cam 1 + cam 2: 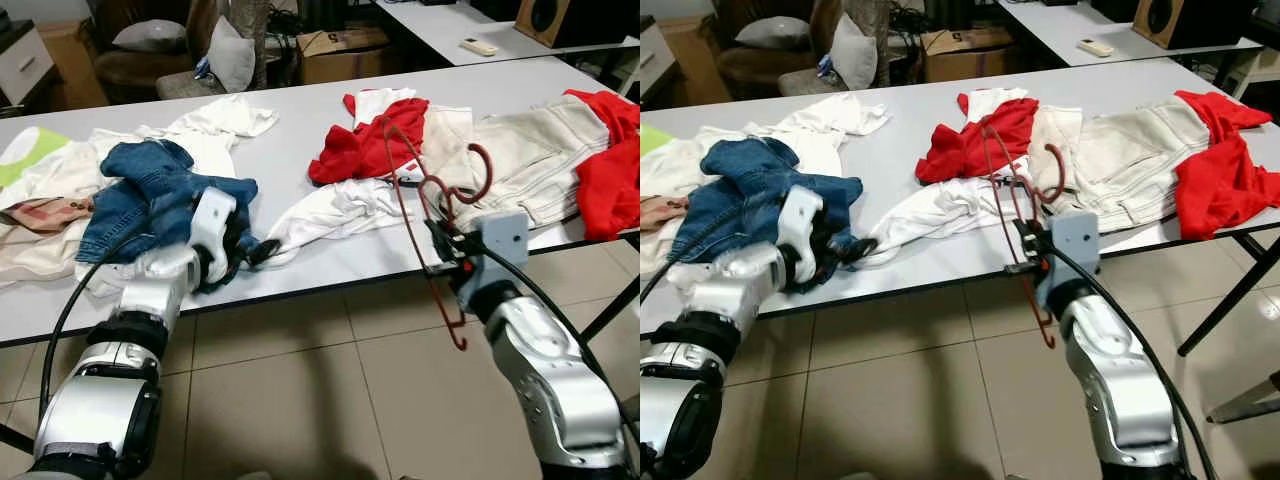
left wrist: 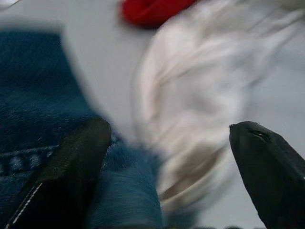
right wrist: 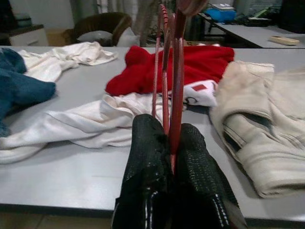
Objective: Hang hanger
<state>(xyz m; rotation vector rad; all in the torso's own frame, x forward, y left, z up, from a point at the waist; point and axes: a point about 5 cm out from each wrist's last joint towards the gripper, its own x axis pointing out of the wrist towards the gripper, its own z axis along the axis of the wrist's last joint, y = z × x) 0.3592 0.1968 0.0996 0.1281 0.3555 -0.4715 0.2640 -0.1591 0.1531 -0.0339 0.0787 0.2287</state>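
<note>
A red wire hanger stands upright over the front edge of the grey table, its hook out to the right. My right gripper is shut on its wires; in the right wrist view the two black fingers pinch the hanger. My left gripper is open, low over the table between a heap of blue jeans and a crumpled white garment. In the left wrist view, denim lies against one finger and the white cloth is blurred ahead.
A red shirt, beige trousers and another red garment lie on the right half of the table. More pale clothes lie at the left. A cardboard box and a chair stand behind. Tiled floor is below.
</note>
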